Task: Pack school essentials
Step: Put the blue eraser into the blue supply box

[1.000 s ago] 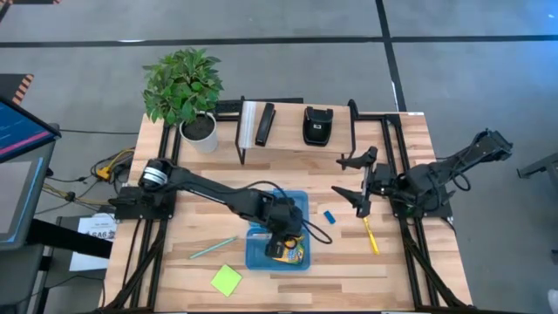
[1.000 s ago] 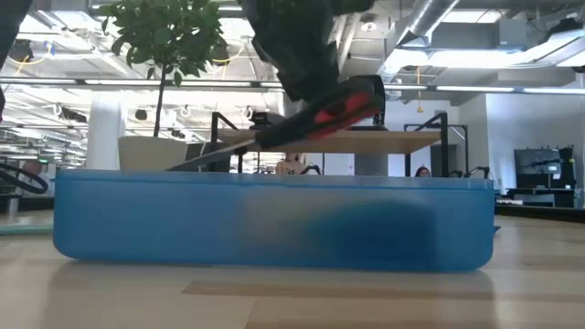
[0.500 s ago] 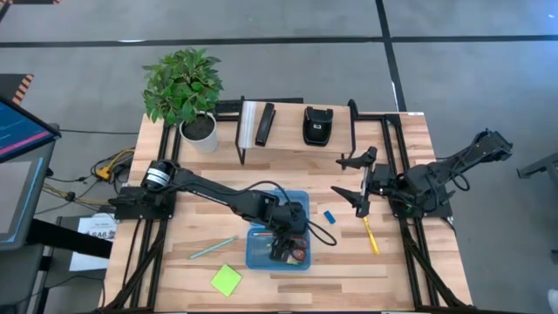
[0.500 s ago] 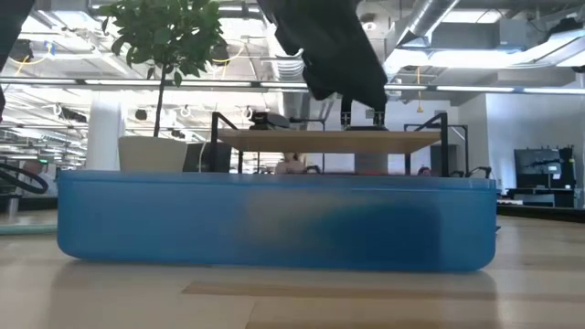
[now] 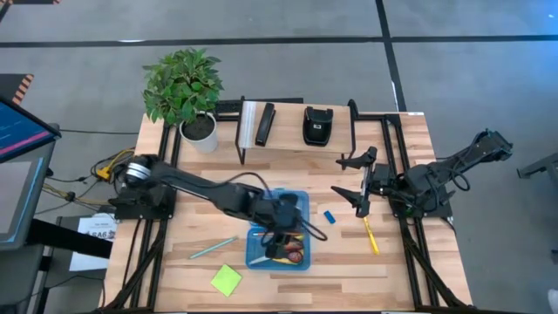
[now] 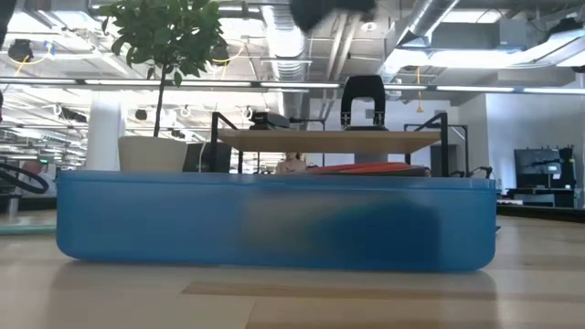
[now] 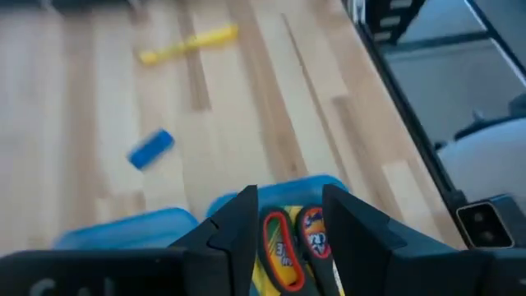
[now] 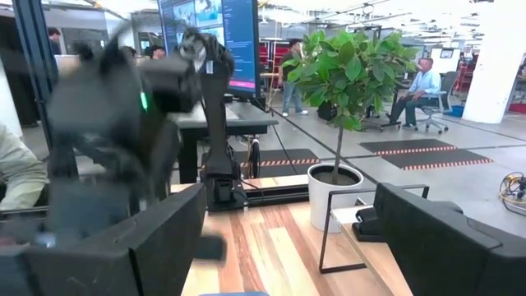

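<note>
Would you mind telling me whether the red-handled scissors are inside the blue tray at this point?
Inside. The red-handled scissors lie in the blue tray on the crayon box, released; the left pincer hovers above, open.

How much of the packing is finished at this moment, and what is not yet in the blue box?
Done: the red-handled scissors lie in the blue box on the crayon box. In hand: nothing; the left gripper hovers open above the box. Left on the table: the blue eraser, yellow pencil, teal pencil and sticky-note pad. The right gripper waits, open.
</note>
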`<move>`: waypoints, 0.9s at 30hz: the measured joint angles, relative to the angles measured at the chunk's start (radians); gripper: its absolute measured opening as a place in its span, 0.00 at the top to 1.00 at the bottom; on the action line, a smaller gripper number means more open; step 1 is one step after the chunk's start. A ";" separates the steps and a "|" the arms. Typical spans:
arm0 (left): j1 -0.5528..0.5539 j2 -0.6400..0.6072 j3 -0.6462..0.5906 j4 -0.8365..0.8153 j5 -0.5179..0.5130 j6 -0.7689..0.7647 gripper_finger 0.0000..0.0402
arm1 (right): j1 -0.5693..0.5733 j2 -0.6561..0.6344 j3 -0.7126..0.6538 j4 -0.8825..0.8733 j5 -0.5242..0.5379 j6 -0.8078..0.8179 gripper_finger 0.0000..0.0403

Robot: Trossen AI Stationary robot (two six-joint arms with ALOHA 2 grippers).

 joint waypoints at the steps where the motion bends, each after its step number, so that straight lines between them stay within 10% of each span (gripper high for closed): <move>1: -0.005 -0.023 -0.001 -0.006 -0.023 0.008 0.70 | 0.000 0.000 0.000 0.000 0.000 0.000 0.08; 8: -0.052 -0.173 -0.023 0.066 -0.191 0.078 0.73 | -0.005 0.000 0.000 0.006 0.000 0.004 0.08; 27: -0.019 -0.322 -0.265 0.292 -0.162 0.052 0.75 | -0.039 0.008 0.000 -0.006 0.000 0.064 0.08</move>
